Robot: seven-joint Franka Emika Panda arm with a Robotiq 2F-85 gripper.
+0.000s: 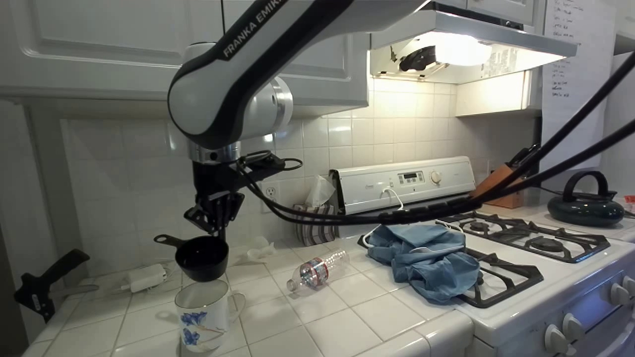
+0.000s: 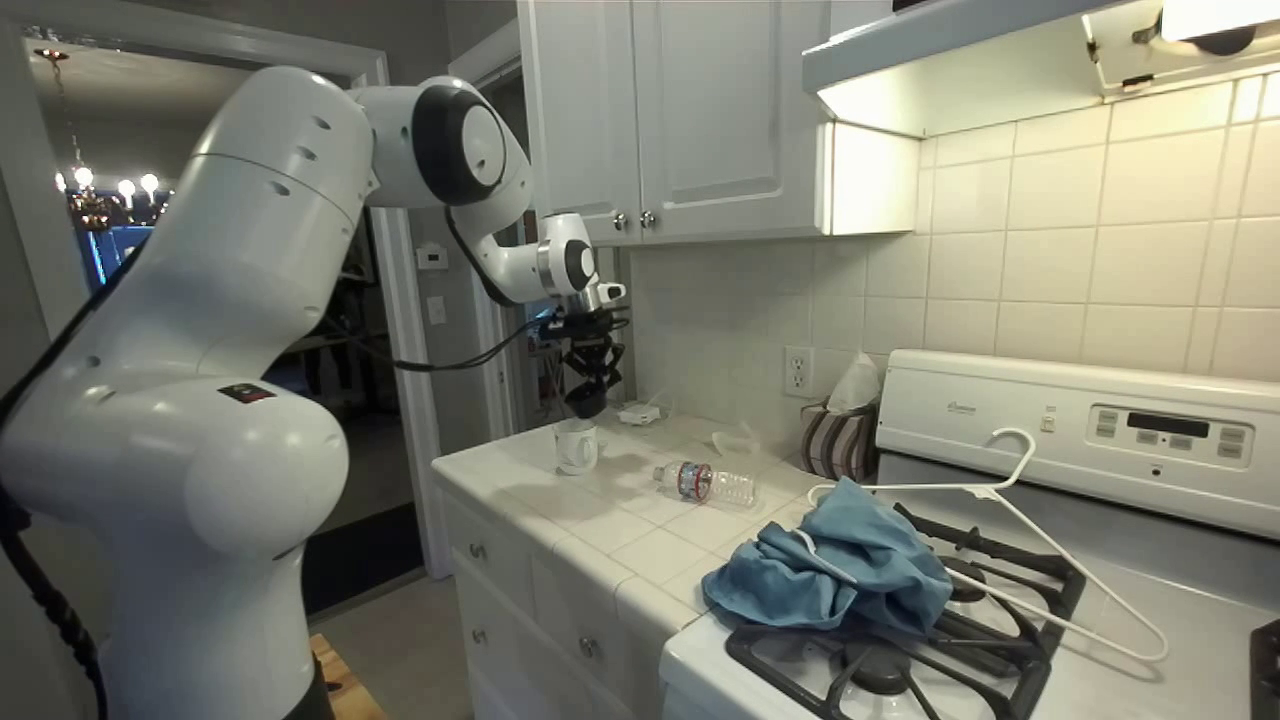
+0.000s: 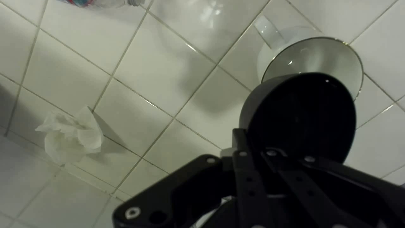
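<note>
Hand [image 1: 220, 231]: clamped on our black cup [image 1: 201, 262]
Cup: just above the mug [image 1: 202, 320], so lining-up stage, we figure
Mug: next move needs careful centering, imo

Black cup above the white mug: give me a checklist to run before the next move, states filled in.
1. Grip: the tool closed on the black cup at its rim: ok.
2. Pose: cup's mouth facing up: ok.
3. Footing: the white mug upright on the counter: ok.
4. Clearance: cup bottom off the mug's rim: cannot tell, no gap plainly shows.
5. Contents: cup empty: cannot tell, too dark inside.
6. Surroundings: plastic bottle apart from the mug: ok, lying on its side.
</note>
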